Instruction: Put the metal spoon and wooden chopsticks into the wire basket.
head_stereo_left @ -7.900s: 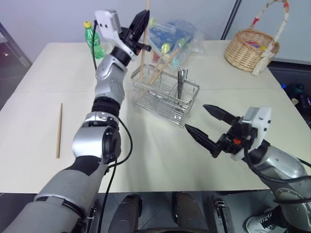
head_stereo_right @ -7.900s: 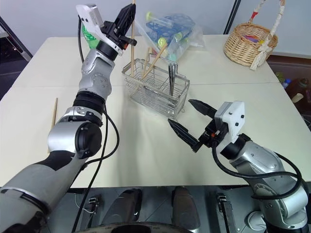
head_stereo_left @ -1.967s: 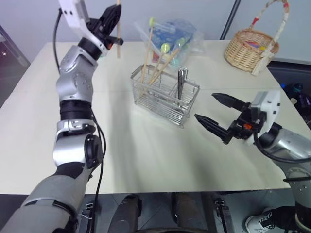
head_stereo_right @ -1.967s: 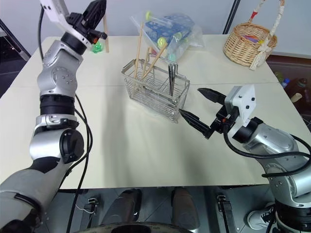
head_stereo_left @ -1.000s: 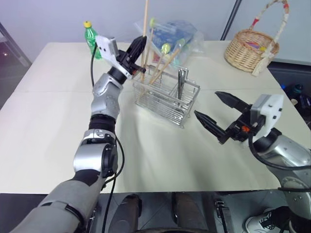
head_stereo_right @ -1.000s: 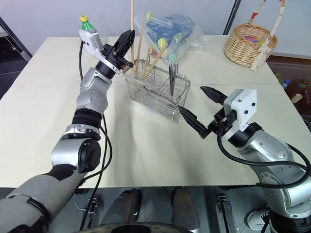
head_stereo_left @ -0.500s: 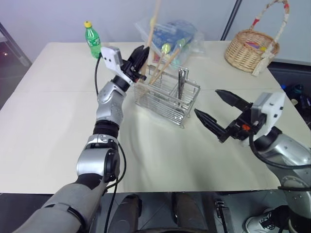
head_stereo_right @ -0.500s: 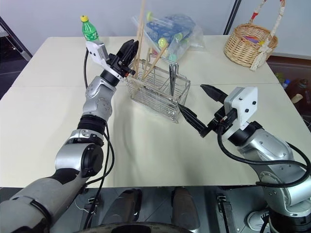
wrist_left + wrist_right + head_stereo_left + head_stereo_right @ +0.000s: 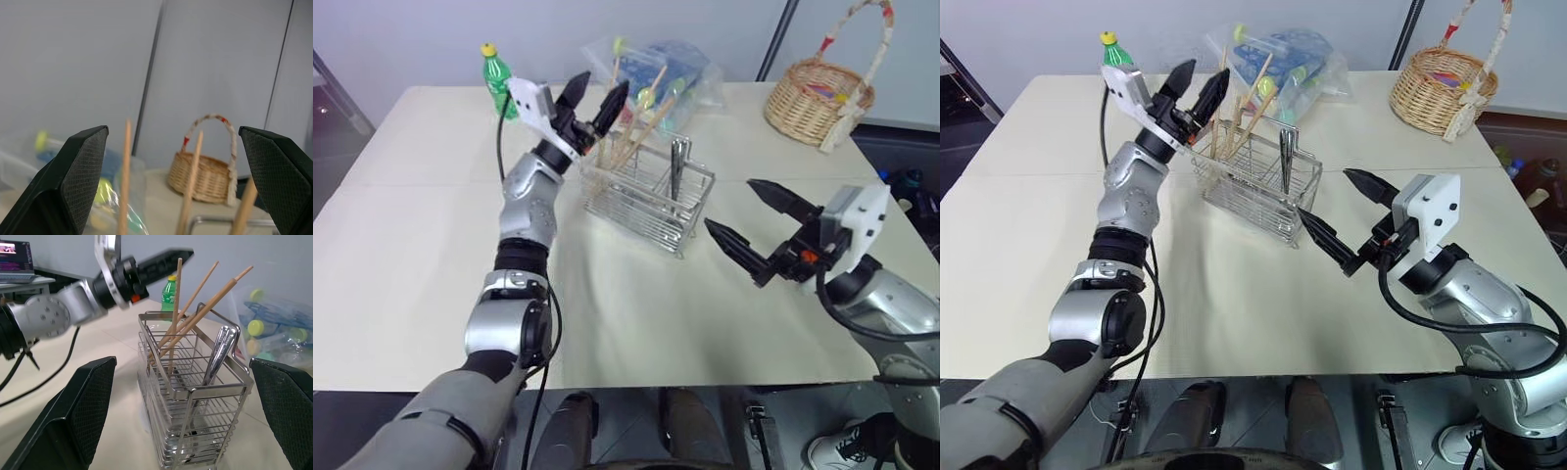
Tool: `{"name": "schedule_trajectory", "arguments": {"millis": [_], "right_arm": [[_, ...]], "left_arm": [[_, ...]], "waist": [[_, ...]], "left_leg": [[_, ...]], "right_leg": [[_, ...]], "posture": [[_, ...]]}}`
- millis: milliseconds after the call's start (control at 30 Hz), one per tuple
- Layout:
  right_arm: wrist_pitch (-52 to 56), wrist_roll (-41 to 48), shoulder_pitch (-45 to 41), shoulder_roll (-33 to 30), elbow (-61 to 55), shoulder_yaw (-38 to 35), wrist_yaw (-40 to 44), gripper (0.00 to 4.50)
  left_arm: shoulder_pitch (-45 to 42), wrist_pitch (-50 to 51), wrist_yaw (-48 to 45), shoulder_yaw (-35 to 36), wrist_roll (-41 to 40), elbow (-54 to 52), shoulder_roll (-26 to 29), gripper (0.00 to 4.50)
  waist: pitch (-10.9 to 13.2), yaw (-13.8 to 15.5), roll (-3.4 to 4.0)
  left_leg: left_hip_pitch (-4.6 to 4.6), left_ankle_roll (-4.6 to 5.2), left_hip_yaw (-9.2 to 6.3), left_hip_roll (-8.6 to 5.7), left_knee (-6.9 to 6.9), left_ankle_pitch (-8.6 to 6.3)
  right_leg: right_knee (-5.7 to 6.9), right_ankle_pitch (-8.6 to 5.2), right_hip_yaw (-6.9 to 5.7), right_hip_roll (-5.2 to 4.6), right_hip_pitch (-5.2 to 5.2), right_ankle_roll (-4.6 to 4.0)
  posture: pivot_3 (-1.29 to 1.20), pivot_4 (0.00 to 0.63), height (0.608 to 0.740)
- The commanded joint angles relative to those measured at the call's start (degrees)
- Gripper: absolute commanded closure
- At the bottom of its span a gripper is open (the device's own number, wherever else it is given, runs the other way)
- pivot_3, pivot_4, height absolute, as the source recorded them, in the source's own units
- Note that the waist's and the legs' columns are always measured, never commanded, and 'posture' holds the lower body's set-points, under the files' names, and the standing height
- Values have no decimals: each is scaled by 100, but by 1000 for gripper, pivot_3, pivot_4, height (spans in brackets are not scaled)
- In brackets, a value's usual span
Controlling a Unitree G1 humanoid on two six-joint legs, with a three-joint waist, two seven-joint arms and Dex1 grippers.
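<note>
From the left eye view, the wire basket (image 9: 647, 194) sits a little past the middle of the table (image 9: 401, 255). The left gripper (image 9: 592, 99) hovers at the basket's far left corner with its fingers spread and nothing between them, raised above the rim, probably so the sticks can stand free. The wooden chopsticks (image 9: 628, 122) lean in the left compartment, tips fanning up toward the far right, because the open mesh gives them only the rim to rest on. The metal spoon (image 9: 677, 166) stands upright in the right compartment, handle end up.

In the right eye view, the right gripper (image 9: 1332, 217) waits near the basket's right side, fingers spread and empty; I judge it is parked out of the way. A green bottle (image 9: 1112, 53) stands far left, a clear bag of coloured items (image 9: 1288, 59) lies behind the basket, and a wicker basket (image 9: 1442, 88) sits at the far right.

The left wrist view looks between that gripper's wide fingers at three stick tips rising in front, none touched.

The right wrist view faces the wire basket from its right end: spoon nearest, chopsticks beyond, the other gripper above them. Both task items appear to be in the basket.
</note>
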Motion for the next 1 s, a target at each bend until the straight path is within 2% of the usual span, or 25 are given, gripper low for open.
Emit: {"name": "schedule_trajectory", "arguments": {"millis": [33,133,300,467,733,867,1000], "right_arm": [[-80,48,-115,-8,5,15,111,0],[-87,60,-154,-7,103,69,249,0],[-121,56,-252,-7,286,169,486,0],[-235,-45,-280,50,542,320,760,0],[-117,221,-66,-87,636,91,1080,0],[-25,384,73,-109,567,32,1117,0],[10,446,237,-41,444,102,1076,0]], "left_arm": [[106,596,322,-14,-17,-872,385,34],[536,1224,398,-183,83,-1691,852,34],[1604,2499,149,-222,-410,-3288,1585,34],[2623,3560,385,105,-926,-4666,2169,34],[3782,4693,1054,581,-1844,-6373,2470,34],[4487,4941,1076,590,-2154,-7188,2659,34],[4982,4963,1210,639,-2311,-7512,2694,34]], "waist": [[0,-7,0],[-1,-24,3],[-1,-7,4],[0,3,5],[0,13,6],[1,1,6],[0,15,8]], "left_leg": [[0,0,0,0,0,0],[7,0,1,0,-3,0],[8,0,0,1,-2,0],[8,0,-1,3,-3,0],[8,0,0,3,-3,0],[10,0,1,6,-6,-1],[11,1,2,8,-5,-1]], "right_leg": [[0,0,0,0,0,0],[6,0,3,1,1,0],[11,0,4,1,1,-1],[11,-1,5,1,1,-2],[7,-1,5,1,3,-3],[7,-2,5,2,3,-5],[6,-3,6,2,5,-7]], "posture": [[0,150,740],[0,150,740],[0,150,740],[0,150,740],[0,150,740],[0,150,740],[0,150,740]]}}
